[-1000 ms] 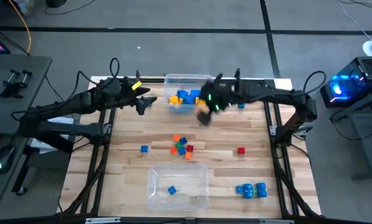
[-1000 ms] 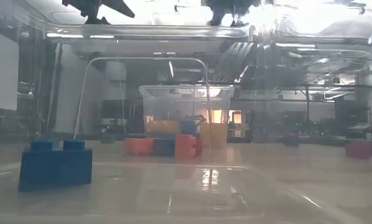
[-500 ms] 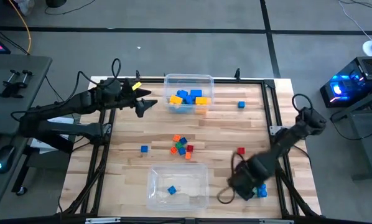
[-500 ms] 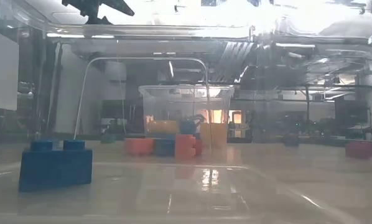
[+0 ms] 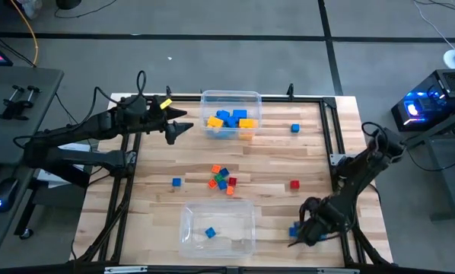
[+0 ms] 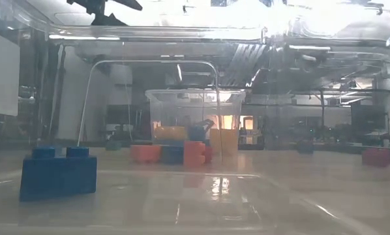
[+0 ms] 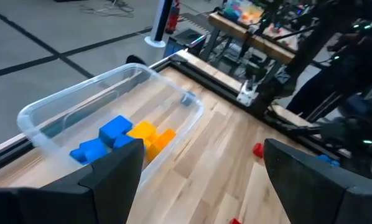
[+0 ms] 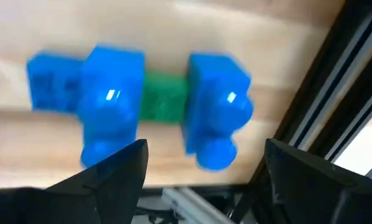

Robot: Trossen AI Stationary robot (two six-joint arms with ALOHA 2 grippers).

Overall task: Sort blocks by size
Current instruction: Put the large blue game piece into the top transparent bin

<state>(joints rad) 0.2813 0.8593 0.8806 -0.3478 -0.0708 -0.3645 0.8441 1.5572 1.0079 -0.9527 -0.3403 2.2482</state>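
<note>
On my left, the left gripper hangs with fingers spread, empty, beside the far bin, where blue and yellow bricks lie jumbled, pointing no single way. Mid-table I see a loose cluster of tiny cubes, one blue cube apart. The near bin holds one blue brick, its long side across my low view. At right, the right gripper sits spread over a row of blue bricks, green between them, running along the table's near edge.

Right pincer now down over the large blue blocks, away from the far bin.
</note>
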